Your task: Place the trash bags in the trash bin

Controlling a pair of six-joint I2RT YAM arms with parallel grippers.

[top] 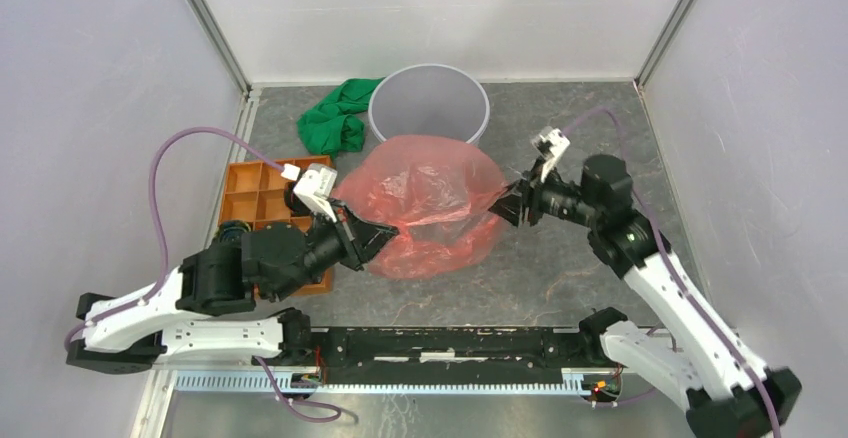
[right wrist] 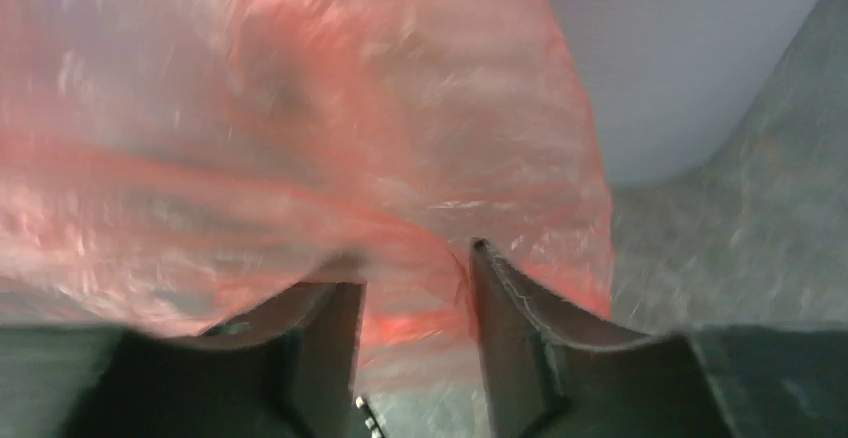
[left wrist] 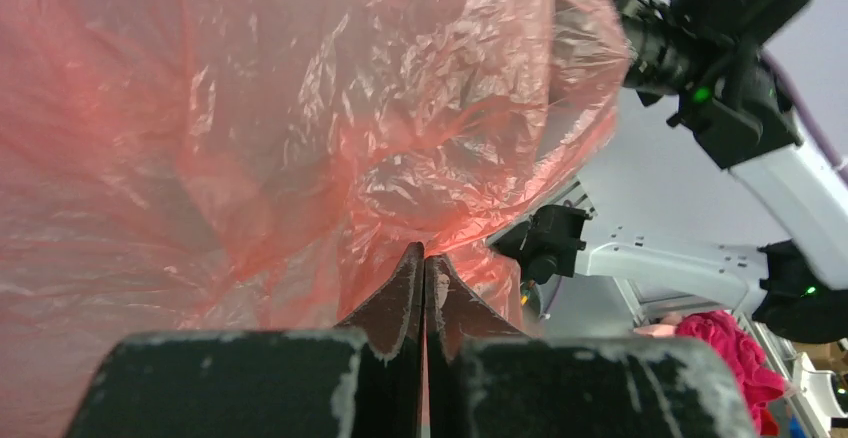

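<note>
The red translucent trash bag [top: 430,203] is puffed out between my two grippers, just in front of the light-grey trash bin [top: 428,103]; its far edge overlaps the bin's near rim. My left gripper [top: 385,238] is shut on the bag's near-left edge; in the left wrist view the jaws [left wrist: 423,255] are pressed together on the red film [left wrist: 250,108]. My right gripper [top: 505,203] is at the bag's right edge. In the right wrist view it [right wrist: 412,273] is open, with bag film [right wrist: 300,108] lying between and over the fingers. The bin wall [right wrist: 660,58] shows beyond.
A green cloth [top: 335,118] lies left of the bin. An orange compartment tray [top: 258,193] sits at the left, beside my left arm. White walls close in the table on three sides. My right arm [left wrist: 720,48] shows in the left wrist view.
</note>
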